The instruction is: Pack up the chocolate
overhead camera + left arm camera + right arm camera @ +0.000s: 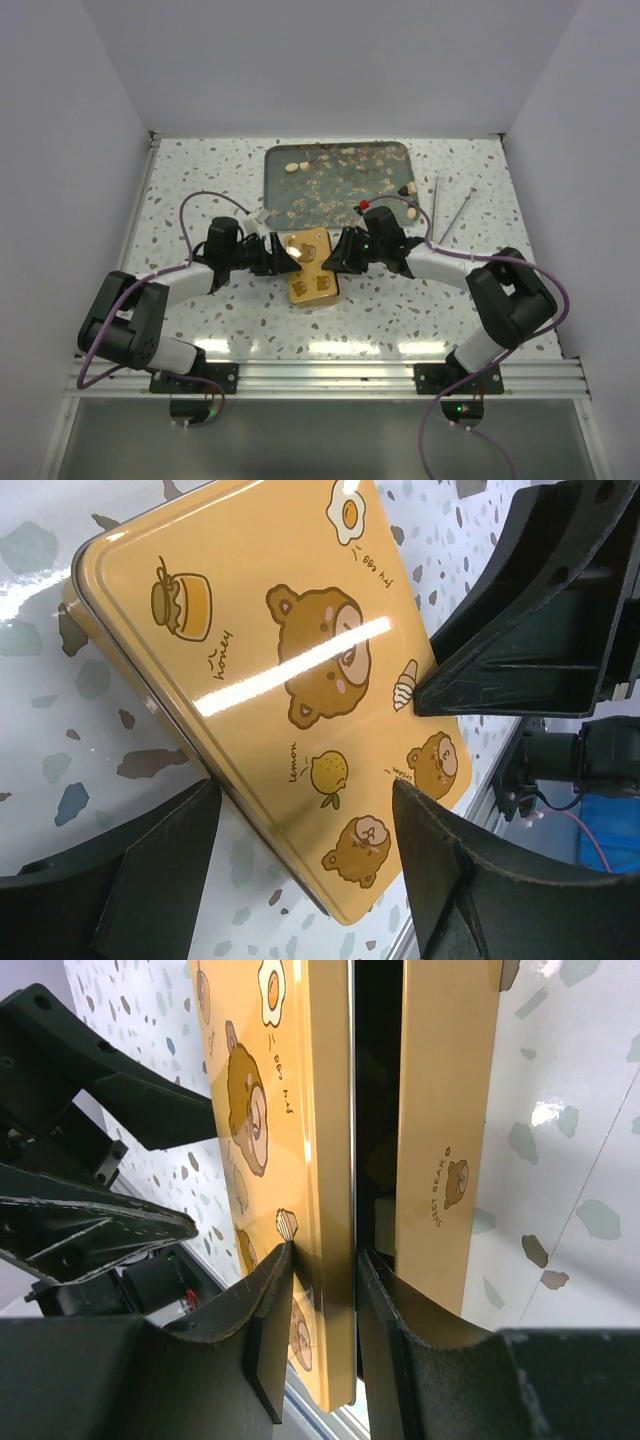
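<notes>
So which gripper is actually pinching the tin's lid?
The right gripper: it clamps the lid by its rim, one side slipped into the gap underneath. The left gripper only stands open astride the lid's corner.

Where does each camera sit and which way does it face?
Top external: above and behind the robot, looking down at the white speckled table; left arm, right arm show.
Left wrist: over the gold bear-print tin, open left claw in frame.
Right wrist: edge-on to the tin's lid, right claw pinching it.
Both wrist views share the lid.
</notes>
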Action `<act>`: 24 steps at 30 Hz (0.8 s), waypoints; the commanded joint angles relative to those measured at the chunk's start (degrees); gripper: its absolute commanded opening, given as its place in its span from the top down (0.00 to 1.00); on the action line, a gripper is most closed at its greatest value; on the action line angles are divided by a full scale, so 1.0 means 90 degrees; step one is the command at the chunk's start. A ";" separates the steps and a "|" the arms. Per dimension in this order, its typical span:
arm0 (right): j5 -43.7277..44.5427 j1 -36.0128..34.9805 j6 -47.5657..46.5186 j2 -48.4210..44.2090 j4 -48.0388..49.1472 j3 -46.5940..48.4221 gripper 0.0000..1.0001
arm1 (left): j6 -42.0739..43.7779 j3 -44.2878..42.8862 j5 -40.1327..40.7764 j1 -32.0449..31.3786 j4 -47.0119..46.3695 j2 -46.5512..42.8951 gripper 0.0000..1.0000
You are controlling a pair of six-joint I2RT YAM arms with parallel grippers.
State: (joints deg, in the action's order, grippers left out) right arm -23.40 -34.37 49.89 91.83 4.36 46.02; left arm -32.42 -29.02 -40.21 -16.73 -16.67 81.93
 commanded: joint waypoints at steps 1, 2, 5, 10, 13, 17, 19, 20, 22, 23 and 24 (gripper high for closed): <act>0.0246 0.0020 -0.0016 -0.0223 0.0004 0.0121 0.67 | -0.0040 -0.0135 0.0063 -0.0162 -0.0150 0.0105 0.26; 0.0246 0.0020 -0.0016 -0.0223 0.0013 0.0121 0.67 | -0.0040 -0.0145 0.0082 -0.0172 -0.0160 0.0144 0.26; 0.0256 0.0010 -0.0006 -0.0223 0.0014 0.0121 0.67 | -0.0049 -0.0165 0.0151 -0.0221 -0.0140 0.0184 0.26; 0.0285 0.0020 -0.0016 -0.0243 0.0004 0.0063 0.67 | -0.0050 -0.0233 0.0200 -0.0299 -0.0092 0.0203 0.26; 0.0295 0.0020 0.0004 -0.0262 0.0043 0.0014 0.67 | -0.0069 -0.0321 0.0219 -0.0367 -0.0082 0.0271 0.27; 0.0344 0.0020 0.0013 -0.0301 0.0033 -0.0006 0.66 | -0.0079 -0.0438 0.0268 -0.0465 -0.0033 0.0291 0.28; 0.0373 0.0030 0.0004 -0.0311 0.0014 -0.0016 0.66 | -0.0108 -0.0477 0.0268 -0.0475 -0.0023 0.0262 0.29; 0.0383 0.0020 0.0013 -0.0330 0.0014 -0.0016 0.65 | -0.0108 -0.0487 0.0278 -0.0494 0.0006 0.0242 0.29; 0.0412 0.0030 0.0013 -0.0340 -0.0006 -0.0016 0.64 | -0.0099 -0.0516 0.0317 -0.0494 0.0045 0.0194 0.30; 0.0422 0.0020 0.0013 -0.0340 -0.0006 -0.0016 0.63 | -0.0098 -0.0507 0.0336 -0.0504 0.0064 0.0193 0.30; 0.0432 0.0030 0.0004 -0.0331 -0.0025 -0.0006 0.62 | -0.0108 -0.0507 0.0346 -0.0504 0.0074 0.0184 0.31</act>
State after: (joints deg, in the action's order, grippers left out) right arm -21.54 -34.26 50.02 90.67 3.86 45.82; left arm -32.47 -31.22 -36.75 -20.49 -14.87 84.47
